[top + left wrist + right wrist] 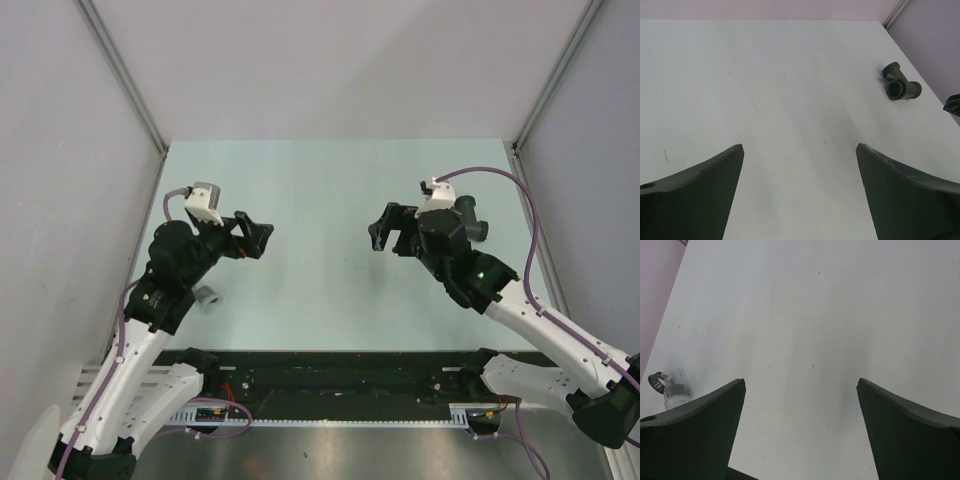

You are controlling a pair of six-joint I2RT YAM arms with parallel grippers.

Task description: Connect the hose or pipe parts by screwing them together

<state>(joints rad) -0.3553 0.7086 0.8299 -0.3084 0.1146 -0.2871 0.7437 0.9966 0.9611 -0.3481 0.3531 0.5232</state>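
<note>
Top external: fitting [472, 216] perhaps beside table edge [510, 190].

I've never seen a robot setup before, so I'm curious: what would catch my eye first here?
Two white-and-black arms lean over the table, the left arm and right arm facing each other, jaws wide open and empty. A dark grey T-shaped fitting lies by the right arm, near the table's right edge; a light-grey connector lies beside the left arm.
</note>
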